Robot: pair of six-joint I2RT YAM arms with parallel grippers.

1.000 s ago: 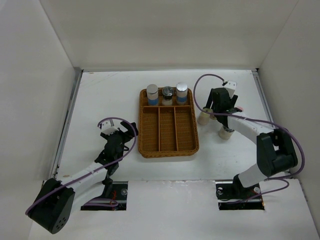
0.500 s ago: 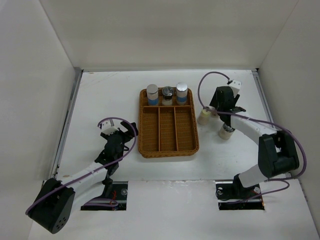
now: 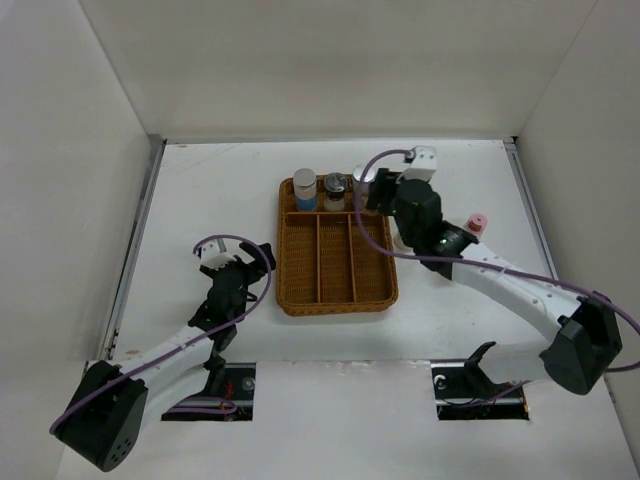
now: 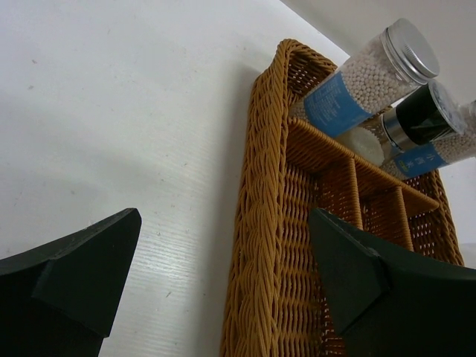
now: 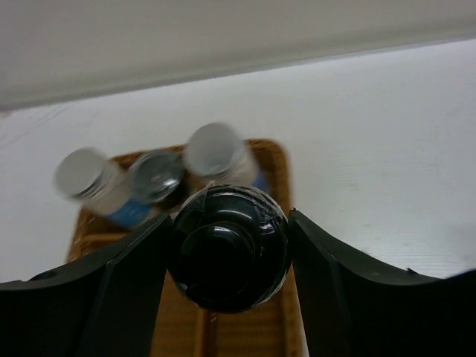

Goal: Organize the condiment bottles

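Observation:
My right gripper [image 3: 384,198] is shut on a dark-capped bottle [image 5: 229,249] and holds it above the back right part of the brown wicker tray [image 3: 340,304]. In the tray's back compartment stand a white blue-banded bottle [image 3: 305,188], a dark-capped bottle [image 3: 334,190] and a second silver-capped bottle [image 3: 362,177]. A pink-capped bottle [image 3: 478,222] stands on the table right of the tray. My left gripper [image 3: 250,285] is open and empty beside the tray's left rim [image 4: 260,223]. The other bottles are hidden by the right arm.
White walls close in the table on the left, back and right. The tray's three long front compartments [image 3: 335,255] hold nothing. The right arm reaches across the table from the right, over the space beside the tray.
My right gripper has lifted a dark-capped bottle from the table right of the tray and carried it left, over the tray's back right corner. The left arm has barely moved.

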